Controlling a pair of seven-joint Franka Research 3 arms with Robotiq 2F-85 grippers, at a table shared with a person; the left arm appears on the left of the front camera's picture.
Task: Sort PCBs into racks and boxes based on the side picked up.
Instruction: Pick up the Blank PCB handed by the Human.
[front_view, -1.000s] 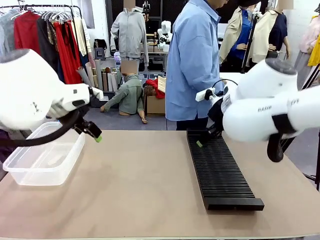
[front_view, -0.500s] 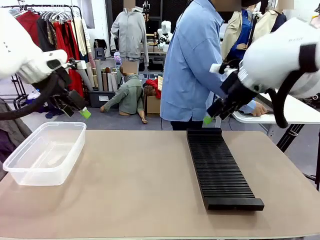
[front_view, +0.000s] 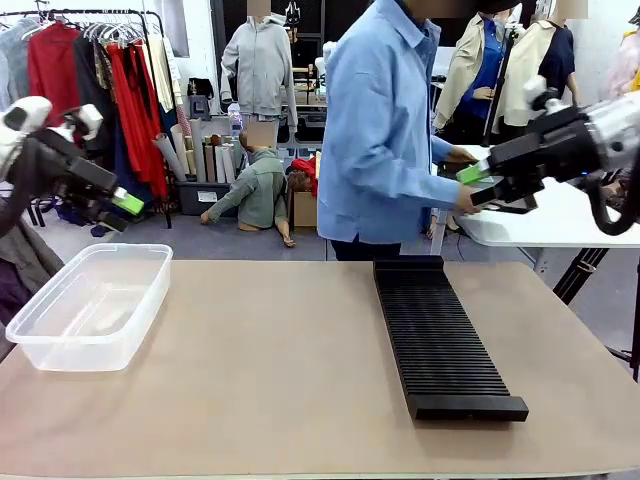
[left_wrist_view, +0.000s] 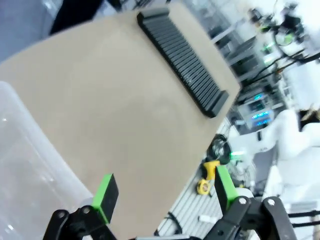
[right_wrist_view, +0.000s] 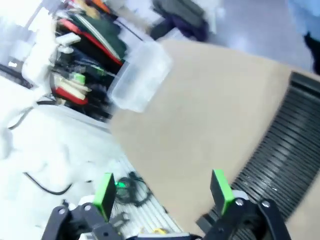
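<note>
The long black slotted rack (front_view: 440, 335) lies on the right half of the table, running from near to far. The clear plastic tub (front_view: 90, 305) stands at the left edge with nothing in it. My left gripper (front_view: 120, 210) hangs open in the air above and behind the tub, nothing between its fingers (left_wrist_view: 105, 192). My right gripper (front_view: 478, 185) is open too, raised beyond the rack's far end, close to the person's hand (front_view: 465, 200). From the wrist views I look down on the rack (left_wrist_view: 182, 60) (right_wrist_view: 280, 145) and tub (right_wrist_view: 140, 75). The PCBs are out of view.
A person in a light blue shirt (front_view: 385, 130) stands at the far side, reaching to a white table (front_view: 560, 220) behind on the right. The tan tabletop (front_view: 270, 350) lies bare between tub and rack. Clothes racks stand farther back.
Both arms have risen and swung outward from the table, the left away from over the tub, the right up off the rack's far end. The person has turned toward the white table.
</note>
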